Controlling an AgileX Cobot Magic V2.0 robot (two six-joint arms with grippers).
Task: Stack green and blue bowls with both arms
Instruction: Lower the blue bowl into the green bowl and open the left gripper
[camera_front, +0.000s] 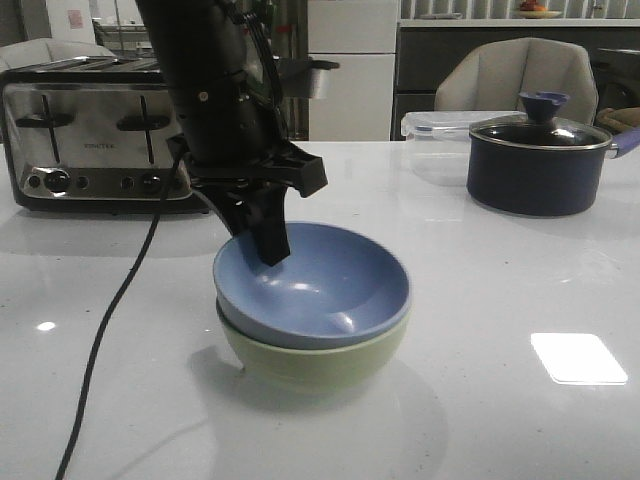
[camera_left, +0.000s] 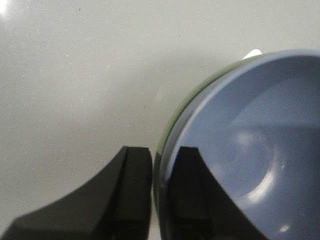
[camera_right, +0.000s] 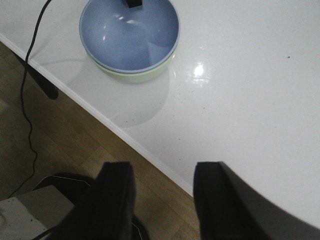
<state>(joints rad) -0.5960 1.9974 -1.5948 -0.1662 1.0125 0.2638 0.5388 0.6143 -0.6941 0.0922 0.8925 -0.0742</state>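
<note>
The dusty blue bowl sits nested inside the pale green bowl on the white table, near the middle. My left gripper comes down from above onto the blue bowl's far left rim. In the left wrist view, the left gripper has one finger inside the blue bowl and one outside, closed narrowly over the rim, with the green bowl's rim showing between them. My right gripper is open and empty, over the table's front edge, away from the stacked blue bowl and green bowl.
A steel toaster stands at the back left. A dark lidded pot and a clear container stand at the back right. A black cable trails across the table's left side. The table's front edge drops to wooden floor.
</note>
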